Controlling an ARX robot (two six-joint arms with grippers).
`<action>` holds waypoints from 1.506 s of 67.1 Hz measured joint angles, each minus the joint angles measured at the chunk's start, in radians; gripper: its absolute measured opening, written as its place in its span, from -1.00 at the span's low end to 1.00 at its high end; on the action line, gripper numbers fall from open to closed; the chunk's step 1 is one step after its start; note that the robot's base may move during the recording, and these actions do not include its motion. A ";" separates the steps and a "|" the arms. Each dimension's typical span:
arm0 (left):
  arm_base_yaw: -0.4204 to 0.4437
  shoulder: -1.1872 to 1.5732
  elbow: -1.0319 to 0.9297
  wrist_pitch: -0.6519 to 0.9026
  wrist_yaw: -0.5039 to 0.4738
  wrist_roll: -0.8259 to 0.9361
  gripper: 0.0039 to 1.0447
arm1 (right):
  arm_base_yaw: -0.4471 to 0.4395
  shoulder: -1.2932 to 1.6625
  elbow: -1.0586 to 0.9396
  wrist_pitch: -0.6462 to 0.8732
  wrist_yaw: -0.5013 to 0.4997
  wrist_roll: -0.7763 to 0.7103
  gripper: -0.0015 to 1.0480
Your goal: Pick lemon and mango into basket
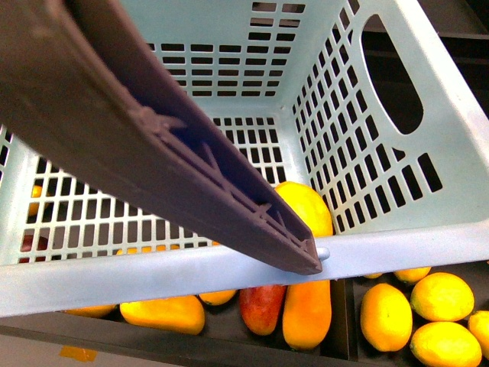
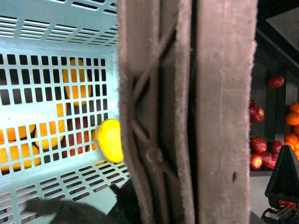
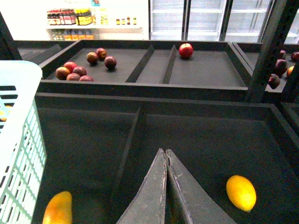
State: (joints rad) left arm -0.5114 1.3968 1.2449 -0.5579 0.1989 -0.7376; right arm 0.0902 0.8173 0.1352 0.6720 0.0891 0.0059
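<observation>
My R hand is pinched together, holding nothing, over the black partitioned bench. The bright-yellow oval lemon lies just beside it. The orange-yellow oblong mango sits at the bench edge by the light teal slotted plastic basket (L hand's grip: can't tell).

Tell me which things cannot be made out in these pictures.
- Left claw: in the left wrist view the brown handle fills the frame, so open or shut is unclear.
- Yellow fruit in the basket: in the front view the handle covers part of it, so mango or lemon is unclear.
- Orange fruit: in the right wrist view it is cut off by the picture's edge.
</observation>
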 joint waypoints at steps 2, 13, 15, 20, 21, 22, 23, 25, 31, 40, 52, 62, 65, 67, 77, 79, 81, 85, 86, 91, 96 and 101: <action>0.000 0.000 0.000 0.000 0.000 0.000 -0.74 | -0.008 -0.017 -0.009 -0.009 -0.012 0.000 -0.96; 0.000 0.000 0.000 0.000 0.002 0.000 -0.74 | -0.085 -0.096 -0.046 -0.048 -0.082 -0.003 -0.80; 0.000 0.000 0.000 0.000 0.002 0.000 -0.74 | -0.085 -0.099 -0.047 -0.049 -0.084 -0.003 -0.74; 0.000 0.000 0.000 0.000 0.002 0.000 -0.74 | -0.086 -0.101 -0.047 -0.049 -0.087 -0.003 -0.50; 0.000 0.000 0.000 0.000 0.002 0.000 -0.74 | -0.086 -0.101 -0.047 -0.050 -0.087 -0.003 -0.44; 0.000 0.000 0.000 0.000 0.002 0.000 -0.74 | -0.086 -0.101 -0.047 -0.050 -0.086 -0.003 -0.40; 0.000 0.000 0.000 0.000 0.002 0.000 -0.74 | -0.086 -0.101 -0.047 -0.050 -0.086 -0.003 -0.37; 0.000 0.000 0.000 0.000 0.002 0.000 -0.74 | -0.086 -0.101 -0.047 -0.050 -0.086 -0.003 -0.27; 0.000 0.000 0.000 0.000 0.002 0.000 -0.74 | -0.087 -0.101 -0.047 -0.050 -0.087 -0.003 0.03; 0.000 0.000 0.000 0.000 0.002 0.000 -0.74 | -0.087 -0.101 -0.047 -0.050 -0.087 -0.003 0.52; -0.002 0.000 0.000 0.000 0.002 0.000 -0.74 | -0.087 -0.101 -0.047 -0.050 -0.085 -0.003 0.82; -0.008 0.000 0.000 0.000 0.007 0.005 -0.74 | -0.089 -0.103 -0.047 -0.050 -0.085 -0.003 0.83; -0.008 0.000 0.000 0.000 0.008 0.002 -0.74 | -0.090 -0.103 -0.047 -0.050 -0.086 -0.003 0.83; -0.008 0.000 0.000 0.000 0.008 0.002 -0.74 | -0.090 -0.105 -0.047 -0.050 -0.086 -0.003 0.83; -0.008 0.000 0.000 0.000 0.005 0.003 -0.74 | -0.090 -0.105 -0.047 -0.050 -0.086 -0.003 0.83; -0.007 0.000 0.000 0.000 0.002 0.004 -0.74 | -0.090 -0.105 -0.047 -0.050 -0.086 -0.003 0.83; -0.006 0.000 0.000 0.000 0.002 0.004 -0.74 | -0.090 -0.104 -0.047 -0.051 -0.086 -0.003 0.83; -0.005 0.000 0.000 0.000 -0.001 0.003 -0.74 | -0.090 -0.104 -0.047 -0.051 -0.086 -0.003 0.83; -0.005 0.000 0.000 0.000 -0.001 0.003 -0.74 | -0.090 -0.105 -0.047 -0.051 -0.087 -0.003 0.83; -0.005 -0.001 0.000 0.000 -0.001 0.004 -0.74 | -0.090 -0.104 -0.047 -0.051 -0.087 -0.003 0.83; -0.005 -0.001 0.000 0.000 0.000 0.004 -0.74 | -0.090 -0.104 -0.047 -0.051 -0.087 -0.003 0.83; -0.005 -0.001 0.000 0.000 0.002 0.002 -0.74 | -0.090 -0.105 -0.048 -0.051 -0.087 -0.003 0.83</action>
State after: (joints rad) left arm -0.5159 1.3956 1.2446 -0.5583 0.2008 -0.7353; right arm 0.0006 0.7120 0.0875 0.6212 0.0025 0.0032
